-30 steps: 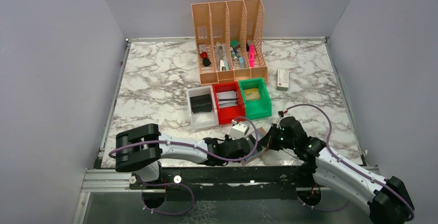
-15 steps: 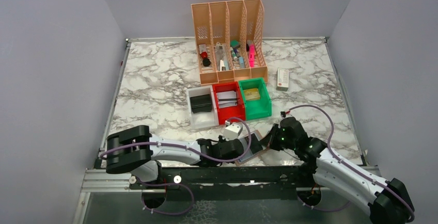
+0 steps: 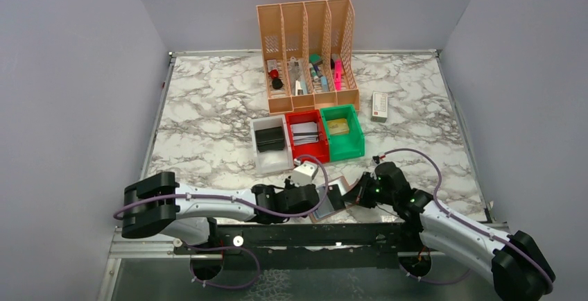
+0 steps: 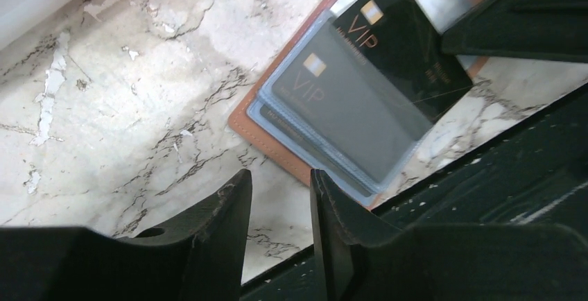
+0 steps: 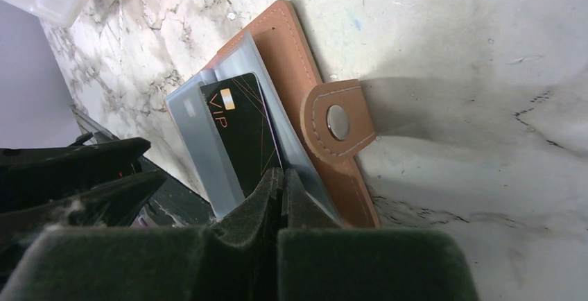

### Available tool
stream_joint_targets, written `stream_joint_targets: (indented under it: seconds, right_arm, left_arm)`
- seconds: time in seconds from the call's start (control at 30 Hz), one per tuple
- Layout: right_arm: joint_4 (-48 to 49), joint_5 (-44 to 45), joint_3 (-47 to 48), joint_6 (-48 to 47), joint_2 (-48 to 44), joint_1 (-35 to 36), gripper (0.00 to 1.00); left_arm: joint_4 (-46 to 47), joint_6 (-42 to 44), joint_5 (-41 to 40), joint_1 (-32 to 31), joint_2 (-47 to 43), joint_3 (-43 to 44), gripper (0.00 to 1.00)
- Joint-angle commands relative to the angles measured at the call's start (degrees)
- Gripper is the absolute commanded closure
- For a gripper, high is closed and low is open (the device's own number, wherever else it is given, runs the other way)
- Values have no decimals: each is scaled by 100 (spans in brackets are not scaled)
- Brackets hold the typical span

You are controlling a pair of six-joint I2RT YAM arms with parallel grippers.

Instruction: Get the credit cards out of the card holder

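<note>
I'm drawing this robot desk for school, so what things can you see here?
card holder: one, tan-brown, lying open at the near edge, centre
credit cards: two showing, black, at the holder's clear sleeves
file rack: one, peach, at the back, pens in its slots
white bin, red bin, green bin: one each, side by side mid-table
black case: one, inside the white bin
small box: one, white, right of the rack
table: one, grey-veined marble, beneath all
left gripper: one, black, open and empty, near the holder
right gripper: one, black, shut, tips at the holder's sleeves
</note>
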Motion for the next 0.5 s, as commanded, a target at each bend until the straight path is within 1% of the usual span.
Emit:
stream_joint_targets:
  seconds: [0.0,0.07,0.17,0.27,0.33,0.47]
  right_arm:
    - [164,-113,-91,76,-1,-17,98]
    - [209,-116,-121,94,-1,-17,97]
    - [217,-47,-143,91,5,-17,96]
    - [158,-2,-135,65,-9,-17,96]
    - [123,3,-134,48,-32,-17,96]
    - [32,50,-118,17,-102,-17,94]
  left_arm:
    - [152,336,-130,-25,-308,298,57]
    - [527,588,103,-24,-299,317,54]
    - [1015,812,424,-21,-63,379,53]
    - [1139,872,651,-21,390,581,54]
    - [1147,879,749,-21,716,705,56]
    - [1135,816,865,-21,1190,817,65]
